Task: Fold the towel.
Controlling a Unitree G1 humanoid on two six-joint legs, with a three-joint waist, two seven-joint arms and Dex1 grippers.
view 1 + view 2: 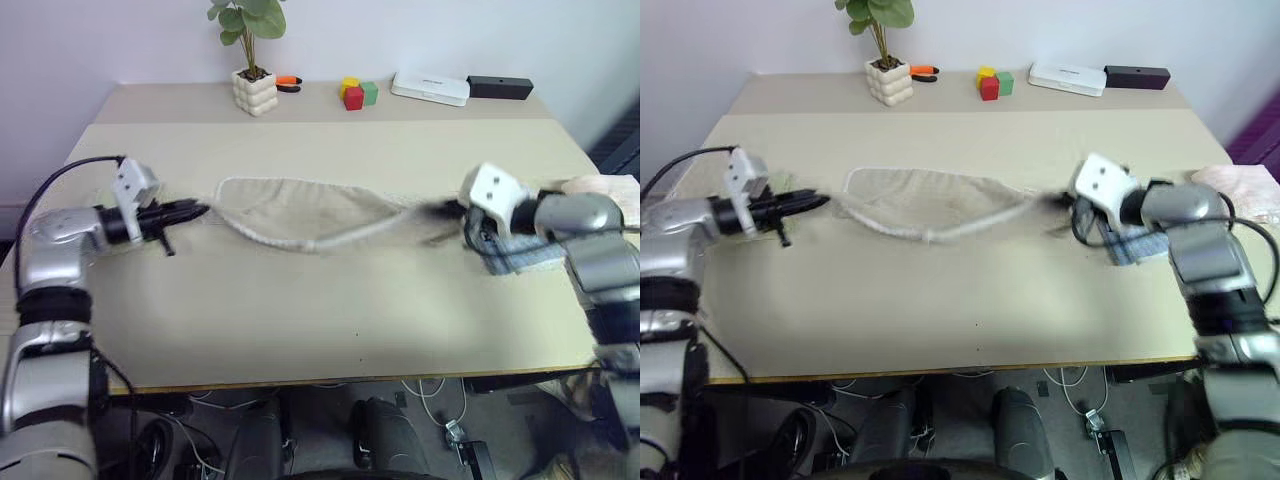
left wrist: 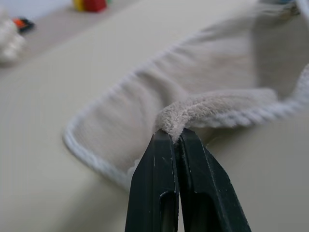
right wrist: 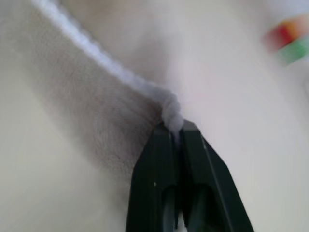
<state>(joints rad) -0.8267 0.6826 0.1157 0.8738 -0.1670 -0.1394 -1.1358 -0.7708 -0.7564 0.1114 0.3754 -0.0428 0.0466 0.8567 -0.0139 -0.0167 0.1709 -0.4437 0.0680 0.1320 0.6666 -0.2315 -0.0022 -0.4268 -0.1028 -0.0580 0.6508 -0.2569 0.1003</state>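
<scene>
Beige terry cloth with white stitched edging, the towel (image 1: 300, 212) is stretched across the middle of the tan counter (image 1: 300, 320), pulled out between the two arms so that its near edge sags in a shallow curve while the rest lies on the surface. At one end the left claw (image 1: 196, 211) has its black fingers (image 2: 159, 193) pressed together on a bunched fold of the towel, the pile squeezed up just above the tips. At the opposite end the right claw (image 1: 1058, 200) is likewise clamped on the cloth, its tips pinching the white edging where it gathers into a small knot. Along the far side of the counter stand a potted plant (image 1: 254, 60) in a white knobbly pot, an orange-handled tool (image 1: 288, 83) just beside it, a few coloured blocks (image 1: 356, 93), a flat white box (image 1: 430, 88) and a black box (image 1: 499, 88). Near the right arm, pale folded cloths (image 1: 600, 195) lie at the counter's edge.
</scene>
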